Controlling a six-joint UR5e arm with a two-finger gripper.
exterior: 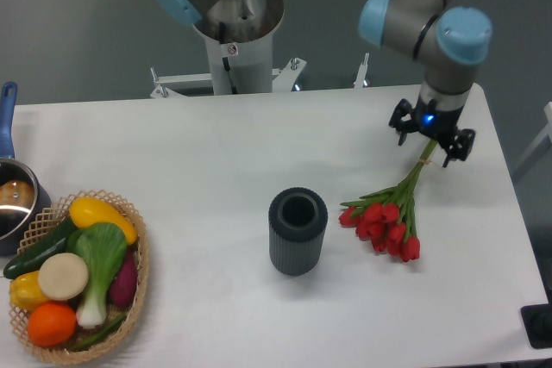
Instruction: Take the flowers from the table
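In the fixed camera's view the flowers (pixel 385 215) lie on the white desk (pixel 216 152) just right of a dark ribbed cup (pixel 297 230), red heads toward the camera and stems running up to the gripper (pixel 429 141), which sits over the stem ends near the yellowish band. The fingers are not yet clenched on the stems. This looks like the approach still, and the next move calls for going further toward the camera and down over the stems near the red heads, before a firm hold and a lift.
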